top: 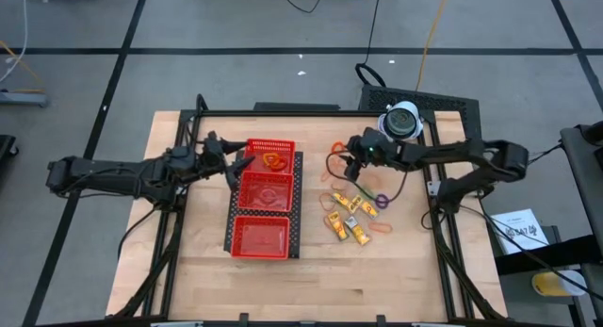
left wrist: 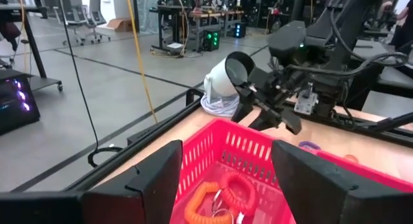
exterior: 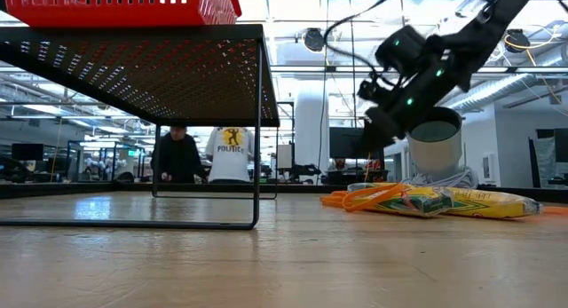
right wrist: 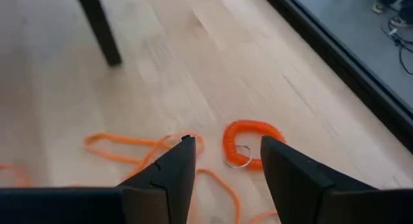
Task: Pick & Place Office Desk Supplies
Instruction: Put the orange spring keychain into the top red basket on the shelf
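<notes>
The office desk supplies (top: 353,212) lie loose on the wooden table to the right of the red mesh tray (top: 264,200): orange rubber bands (right wrist: 129,145), small yellow packs and coloured rings. My right gripper (top: 354,165) hangs open above their far end, over an orange coil with a key ring (right wrist: 248,143) that lies on the table. In the low view the right gripper (exterior: 383,113) is clear above the pile (exterior: 426,200). My left gripper (top: 236,164) stands open and level at the left rim of the tray's far compartment, where another orange coil (left wrist: 216,197) lies.
The tray sits raised on a black perforated stand (exterior: 133,68) with thin legs. A white-grey dome-like object (top: 402,120) stands at the table's far right, close behind my right arm. Bare wood (top: 377,280) shows near the front edge.
</notes>
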### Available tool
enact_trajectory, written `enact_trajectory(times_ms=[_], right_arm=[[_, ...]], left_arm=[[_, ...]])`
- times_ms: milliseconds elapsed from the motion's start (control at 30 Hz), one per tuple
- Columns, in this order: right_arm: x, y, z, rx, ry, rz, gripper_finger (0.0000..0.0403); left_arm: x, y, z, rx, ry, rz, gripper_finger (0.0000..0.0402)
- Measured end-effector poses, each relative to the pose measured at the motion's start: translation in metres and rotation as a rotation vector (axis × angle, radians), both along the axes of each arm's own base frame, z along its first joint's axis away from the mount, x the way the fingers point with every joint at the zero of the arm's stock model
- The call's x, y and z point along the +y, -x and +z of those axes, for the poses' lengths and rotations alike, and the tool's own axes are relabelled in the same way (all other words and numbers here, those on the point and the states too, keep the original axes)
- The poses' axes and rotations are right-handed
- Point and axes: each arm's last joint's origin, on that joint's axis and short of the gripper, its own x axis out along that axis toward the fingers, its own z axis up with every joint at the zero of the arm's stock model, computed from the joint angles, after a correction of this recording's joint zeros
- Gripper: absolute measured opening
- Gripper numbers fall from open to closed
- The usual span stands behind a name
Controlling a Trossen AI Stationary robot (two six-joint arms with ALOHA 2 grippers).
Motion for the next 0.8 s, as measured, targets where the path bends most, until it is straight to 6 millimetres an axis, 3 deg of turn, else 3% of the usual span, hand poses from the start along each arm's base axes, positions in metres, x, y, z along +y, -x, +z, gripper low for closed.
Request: enact_trajectory(times_ms=[400, 800], right_arm=[[-0.029, -0.008, -0.046, 0.014, -0.048, -0.01, 0.016], [-0.033, -0.009, -0.075, 0.084, -0.099, 0.023, 0.0156]], left_arm=[[0.0, -0.001, -0.001, 0.007, 0.003, 0.0, 0.0251], [0.0, -0.001, -0.001, 0.007, 0.003, 0.001, 0.0251]])
